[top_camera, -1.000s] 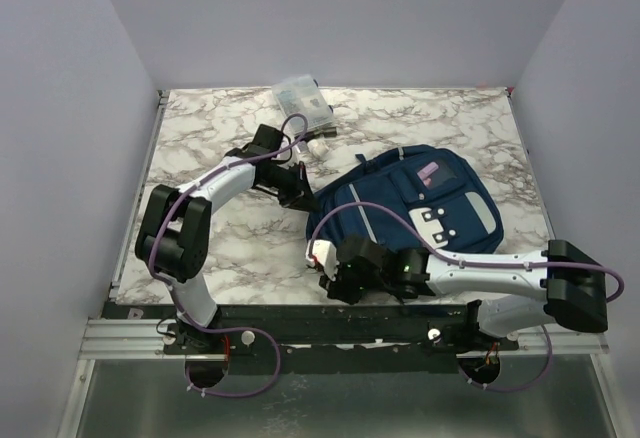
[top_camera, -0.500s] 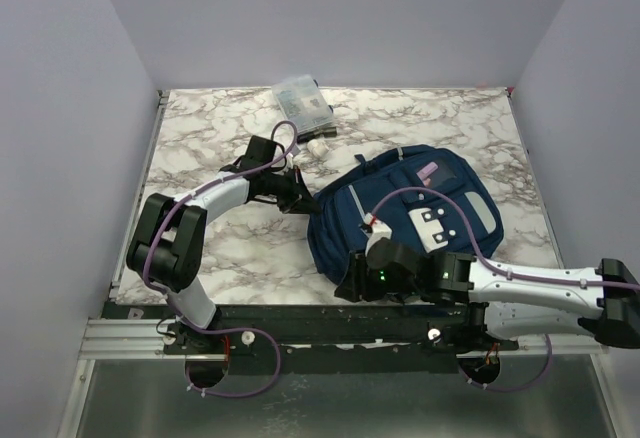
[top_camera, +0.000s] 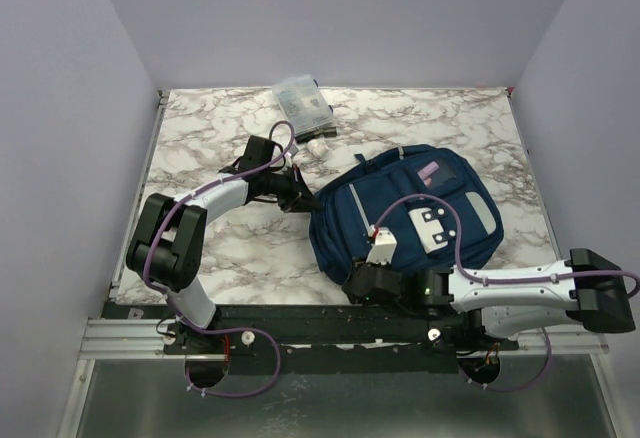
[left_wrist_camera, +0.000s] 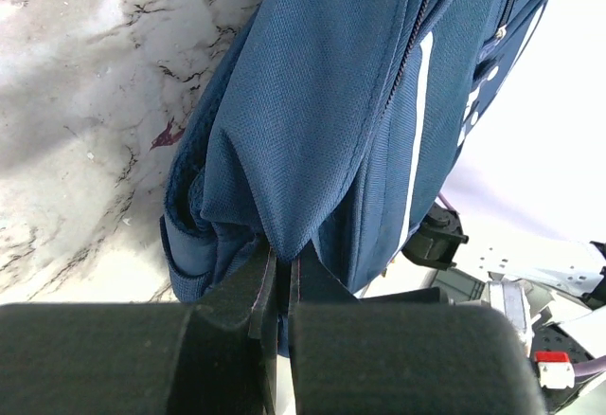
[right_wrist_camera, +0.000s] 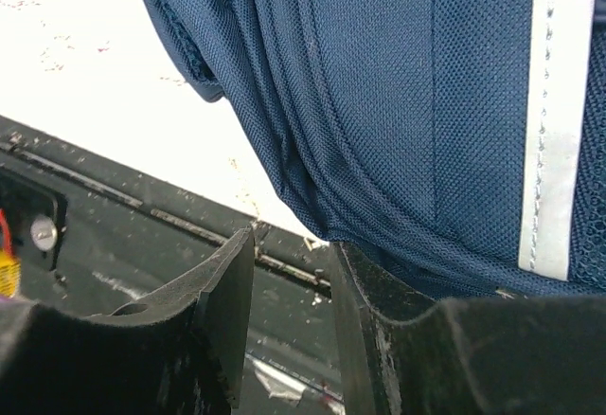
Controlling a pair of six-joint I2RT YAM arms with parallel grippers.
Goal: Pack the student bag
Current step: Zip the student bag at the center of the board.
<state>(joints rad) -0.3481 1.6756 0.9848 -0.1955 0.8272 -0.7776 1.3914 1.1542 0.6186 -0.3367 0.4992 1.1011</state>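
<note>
Right end effector [top_camera: 357, 284] swung beside student bag [top_camera: 400, 198].

The white marble-patterned counter [top_camera: 200, 138] carries the navy student bag [top_camera: 350, 218], lying flat on its right half. A clear pouch [top_camera: 302, 103] rests near the far edge, a small white object [top_camera: 317, 144] just beside it.

Left arm [top_camera: 215, 196] and right arm [top_camera: 510, 283]: white link shells, black joint housings. A purple cable [top_camera: 150, 254] runs along each arm to the black bases [top_camera: 205, 343]. White camera block [top_camera: 383, 245] on right wrist, green light [top_camera: 428, 279] nearby. Left gripper [left_wrist_camera: 282, 278] and right gripper [right_wrist_camera: 289, 263]: matte black fingers, the right ones scuffed.
</note>
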